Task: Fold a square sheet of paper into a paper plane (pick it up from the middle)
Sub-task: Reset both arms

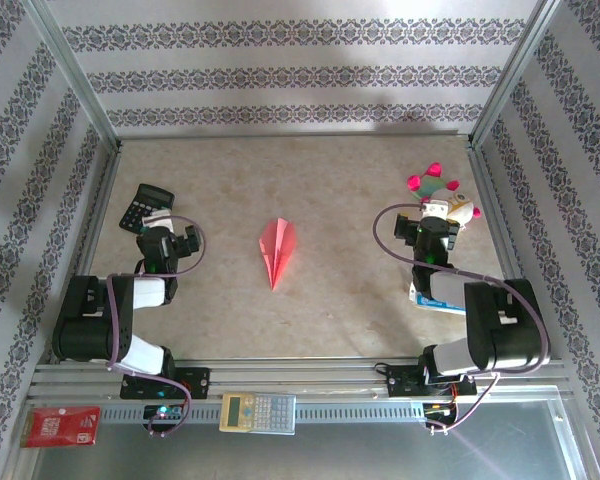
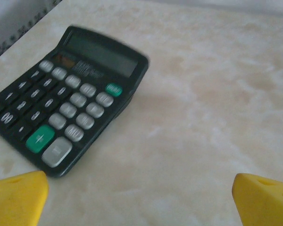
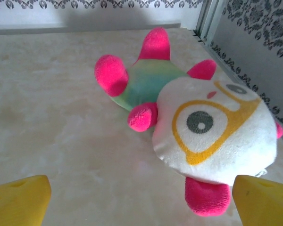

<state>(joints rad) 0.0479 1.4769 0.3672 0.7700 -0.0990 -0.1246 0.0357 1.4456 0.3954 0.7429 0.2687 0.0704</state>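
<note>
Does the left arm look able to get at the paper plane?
Probably yes: the paper plane lies alone in the middle, nothing between it and the left arm, fingers open.

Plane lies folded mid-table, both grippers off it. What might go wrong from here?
The open left gripper hangs close to the black calculator; a forward move may shove it. The open right gripper sits near the plush toy and might snag it. The paper plane lies loose, so its folds may spring apart.
</note>
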